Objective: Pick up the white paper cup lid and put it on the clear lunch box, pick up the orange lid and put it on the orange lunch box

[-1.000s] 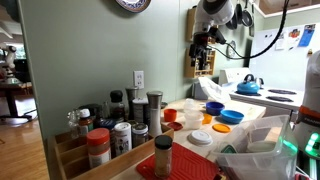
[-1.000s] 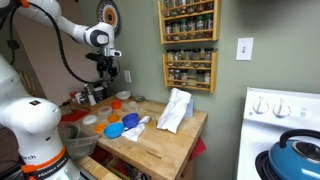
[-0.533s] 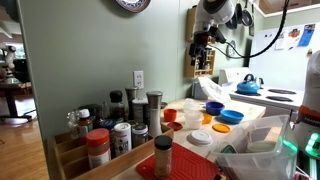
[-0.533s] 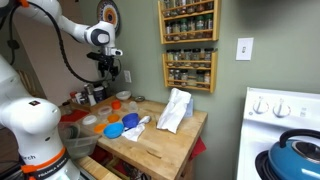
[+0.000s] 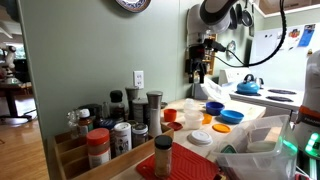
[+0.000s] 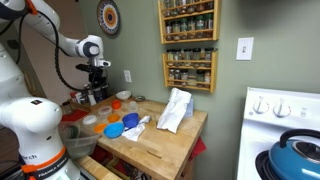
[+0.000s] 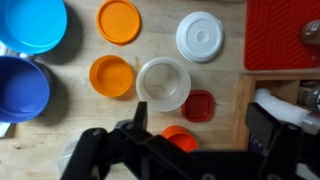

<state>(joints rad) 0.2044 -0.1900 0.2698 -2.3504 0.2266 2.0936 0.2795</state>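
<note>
**Desk:** What do we see nearest the wrist camera?

**Field:** We see the gripper [image 7: 200, 112] hanging above the wooden bench [image 7: 68, 112], its jaws wide apart and holding nothing. Seen between its fingers, a small red lid [image 7: 199, 105] lies on the wood below.

**Desk:** And the task's pieces?

**Field:** Just beyond the red lid we find the clear lunch box [image 7: 163, 83], uncovered. The orange lunch box [image 7: 112, 75] sits just beside it, also open. Farther on, the white paper cup lid [image 7: 200, 36] lies flat past the clear box, and the orange lid [image 7: 118, 20] lies flat past the orange box. A dark blue bowl [image 7: 20, 90] stands next to the orange box, well apart from the gripper.

**Desk:** Where on the bench is all this?

**Field:** In an exterior view we place the cluster at the end of the bench under the arm, toward the robot-side edge. A crumpled white bag [image 6: 175, 110] stands at the other end.
</note>
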